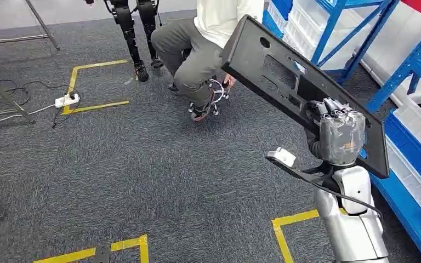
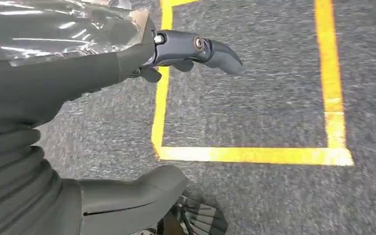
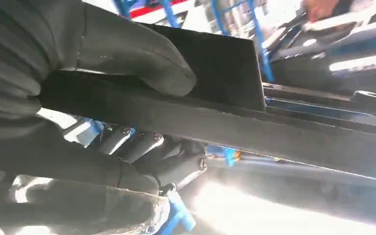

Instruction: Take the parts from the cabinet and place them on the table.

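A large flat black panel part (image 1: 274,66) with cut-outs is up in the air at the right of the head view, tilted. My right hand (image 1: 337,129) grips it at its lower edge. In the right wrist view the thumb (image 3: 137,54) lies on one face of the panel (image 3: 235,127) and the fingers (image 3: 147,147) curl against the other face. My left hand (image 2: 78,78) hangs above grey carpet with a finger (image 2: 210,49) stretched out and the thumb (image 2: 137,196) apart from it, holding nothing.
Blue shelving (image 1: 411,66) with white bins (image 1: 416,126) stands close on the right. A person (image 1: 197,49) sits on a wheeled stool ahead, with another robot's legs (image 1: 131,33) beside. Yellow tape squares (image 1: 96,87) mark the carpet; a power strip (image 1: 67,99) and cables lie left.
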